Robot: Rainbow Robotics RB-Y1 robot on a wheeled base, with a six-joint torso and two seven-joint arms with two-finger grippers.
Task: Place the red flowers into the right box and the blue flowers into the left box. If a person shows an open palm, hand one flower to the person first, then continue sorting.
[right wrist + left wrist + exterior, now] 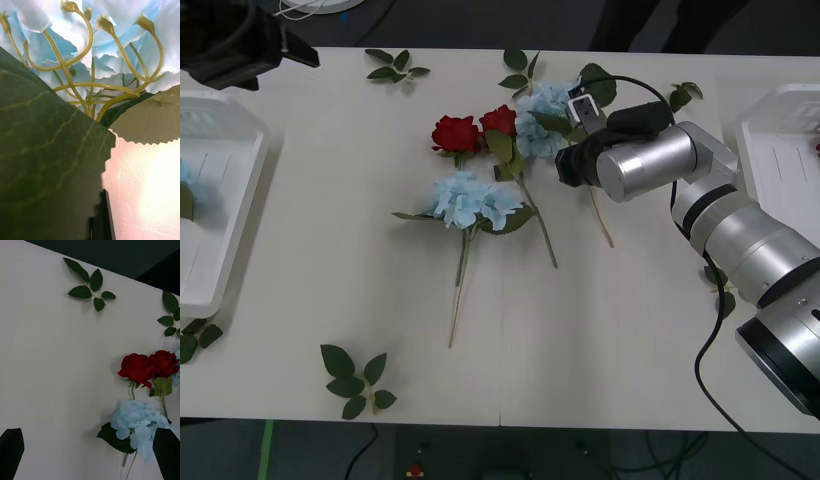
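Note:
Two red flowers (pixel 456 133) (pixel 499 120) lie side by side at mid-table, also in the left wrist view (pixel 138 367). One blue flower (pixel 472 200) lies just in front of them. A second blue flower (pixel 542 115) lies right of the roses. My right gripper (pixel 573 160) is down at its stem, and the right wrist view looks up close at its pale petals (pixel 112 33) and leaves, with one dark finger (pixel 103 217) near the middle. My left gripper (pixel 240 45) hovers open at the far left (pixel 90 453). The left box (pixel 210 210) holds a blue bloom (pixel 184 172). The right box (pixel 780 140) shows red at its edge.
Loose green leaf sprigs lie at the back (pixel 395 65), the front (pixel 358 380), near the back centre (pixel 520 68), by the right arm (pixel 685 93) and beside the left box (pixel 195 340). The table's front half is mostly bare.

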